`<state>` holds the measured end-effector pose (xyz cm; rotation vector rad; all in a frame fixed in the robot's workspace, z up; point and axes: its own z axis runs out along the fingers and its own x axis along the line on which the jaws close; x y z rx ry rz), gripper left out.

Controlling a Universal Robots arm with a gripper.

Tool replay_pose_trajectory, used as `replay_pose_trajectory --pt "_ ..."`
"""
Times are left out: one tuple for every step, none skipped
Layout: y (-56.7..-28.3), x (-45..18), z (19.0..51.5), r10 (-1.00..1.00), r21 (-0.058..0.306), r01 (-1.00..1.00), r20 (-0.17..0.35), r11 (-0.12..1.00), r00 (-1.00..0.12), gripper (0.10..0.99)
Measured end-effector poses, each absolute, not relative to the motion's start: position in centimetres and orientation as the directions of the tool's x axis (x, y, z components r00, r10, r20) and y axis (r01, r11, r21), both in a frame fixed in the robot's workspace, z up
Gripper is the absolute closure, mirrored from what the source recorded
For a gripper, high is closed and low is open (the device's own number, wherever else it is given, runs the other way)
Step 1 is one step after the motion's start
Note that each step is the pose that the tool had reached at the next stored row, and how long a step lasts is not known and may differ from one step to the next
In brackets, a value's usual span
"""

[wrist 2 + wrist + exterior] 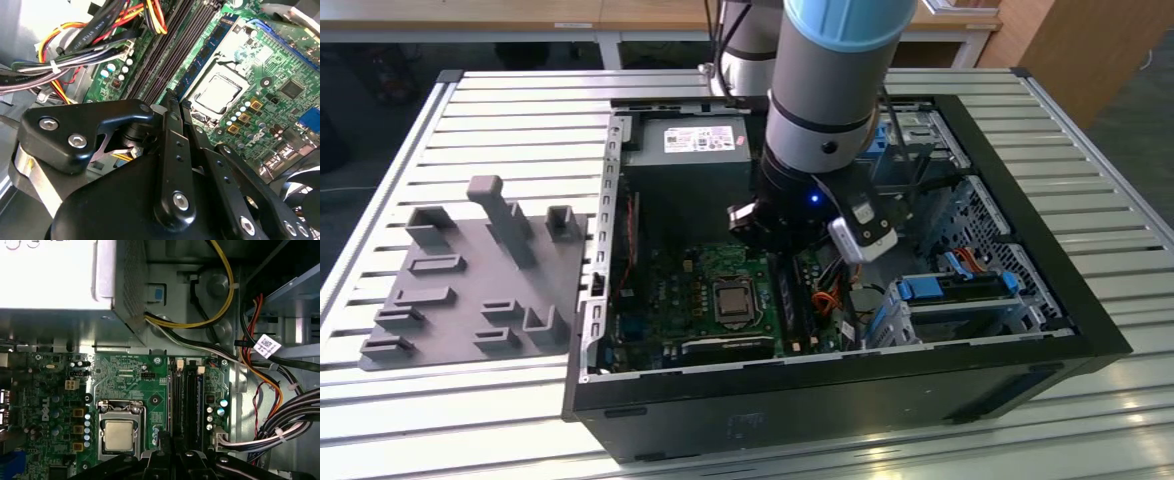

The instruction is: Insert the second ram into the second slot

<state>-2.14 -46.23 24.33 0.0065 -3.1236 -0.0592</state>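
- Claw point(170, 100) was low inside the open computer case point(854, 365), its tip right over the near end of the memory slots point(170, 45) on the green motherboard point(280, 65).
- Claw state: nearly shut, pinching a stick.
- A blue stick point(212, 52) was held on edge in the claw tip, above the bank of slots and on the side toward the processor socket point(217, 92). In the first wrist view the same blue edge point(199, 390) ran along the slots beyond the claw point(170, 447).
- That blue stick was the second ram, not yet in place. The stick was visibly apart from the slots.
- The slots beneath it looked dark and unfilled.
- A cable bundle point(90, 35) hung near the claw on the side away from the socket, close to the slots but not across them.
- Handling judgement: such a stick is light, thin and rigid, yet fragile; the chips and contact edge should not be squeezed or scraped.
- Best hold, as I judged it: the two long flat faces near the middle of the top edge, kept upright and square to the slot so that pressure goes down evenly.
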Motion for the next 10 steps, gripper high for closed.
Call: replay_pose_trajectory --pt "-46.23 -2.04 24.30 -0.003 0.038 -0.002 0.017 0.999 -1.000 0.949" --pt "-46.23 -1.90 24.24 -0.001 0.038 -0.001 0.017 0.999 -1.000 0.949" --pt "-46.24 -1.81 24.19 0.000 0.038 0.001 0.017 0.999 -1.000 0.949" --pt "-46.23 -1.74 24.13 0.001 0.038 0.002 0.017 0.999 -1.000 0.949" --pt "-46.24 -1.69 24.02 0.004 0.038 0.005 0.017 0.999 -1.000 0.949" --pt "-46.25 -1.68 23.90 0.008 0.039 0.008 0.017 0.999 -1.000 0.949" --pt "-46.31 -1.68 23.80 0.009 0.039 0.009 0.017 0.999 -1.000 0.949" --pt "-46.40 -1.67 23.69 0.008 0.040 0.009 0.017 0.999 -1.000 0.949" --pt "-46.45 -1.68 23.58 0.008 0.040 0.008 0.017 0.999 -1.000 0.949" --pt "-46.46 -1.68 23.49 0.005 0.041 0.006 0.017 0.999 -1.000 0.949"
